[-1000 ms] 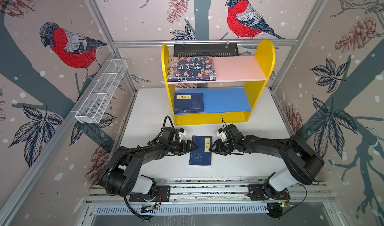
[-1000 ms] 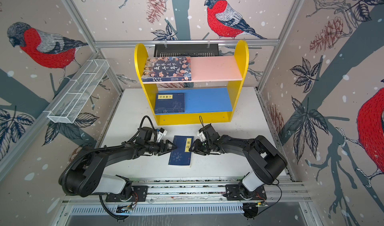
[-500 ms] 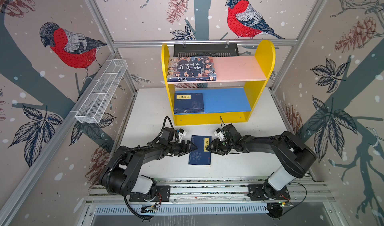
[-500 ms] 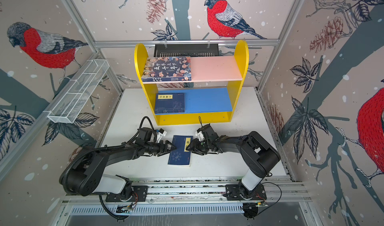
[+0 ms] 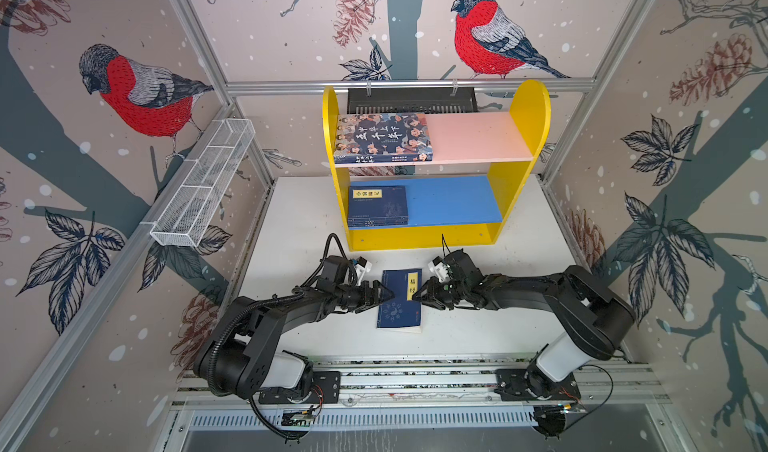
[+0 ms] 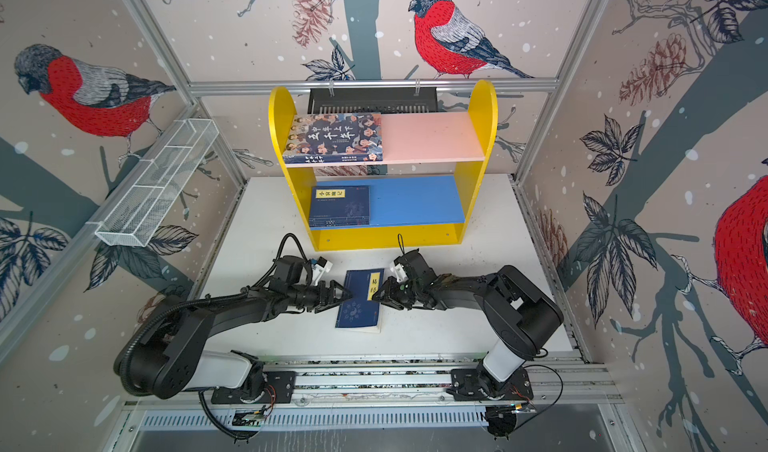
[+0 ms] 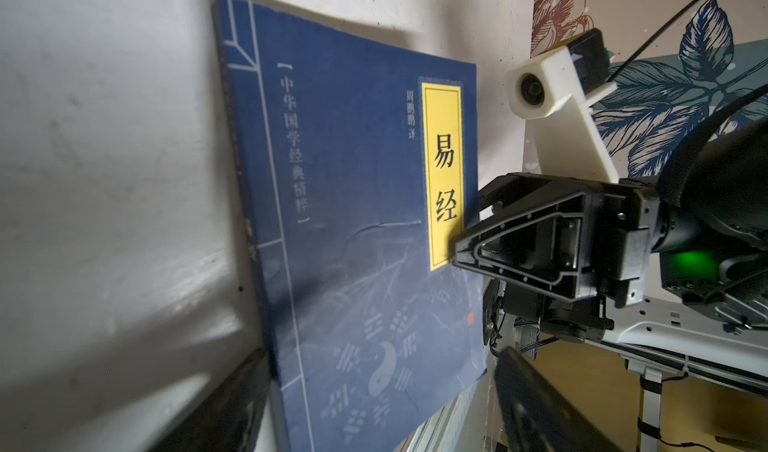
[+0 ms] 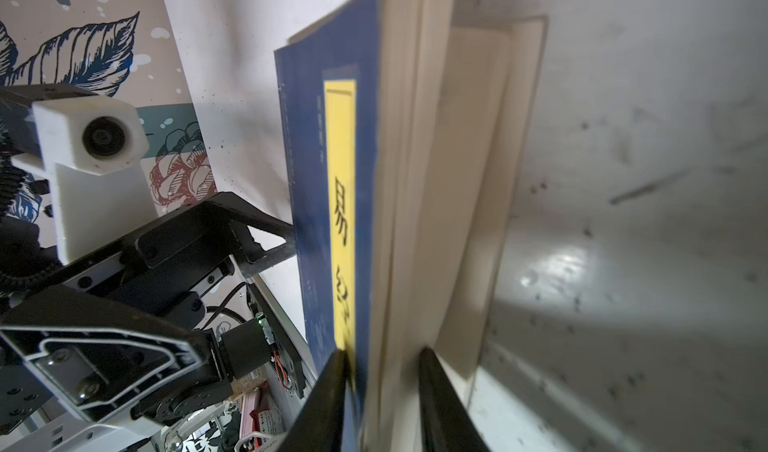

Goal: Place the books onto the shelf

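Observation:
A navy book (image 5: 400, 304) (image 6: 360, 306) with a yellow label lies flat on the white table. My right gripper (image 5: 417, 298) (image 8: 382, 360) is part open around its right edge: one finger (image 8: 332, 383) lies on the cover, the other (image 8: 432, 383) is wedged between the pages. My left gripper (image 5: 384, 295) (image 7: 382, 362) stands open at the book's left edge. On the yellow shelf (image 5: 521, 109) (image 6: 484, 105), a large cartoon-cover book (image 5: 382, 136) lies on the pink board. A navy book (image 5: 378, 204) rests on the blue board.
A white wire-mesh basket (image 5: 203, 192) hangs on the left wall. A black slotted tray (image 5: 411, 101) sits behind the shelf. The arms' base rail (image 5: 415, 381) runs along the table's front edge, and patterned walls close in both sides.
My right gripper has slid left onto the book's right edge and its jaws have narrowed around the cover and pages. The left arm has not moved.

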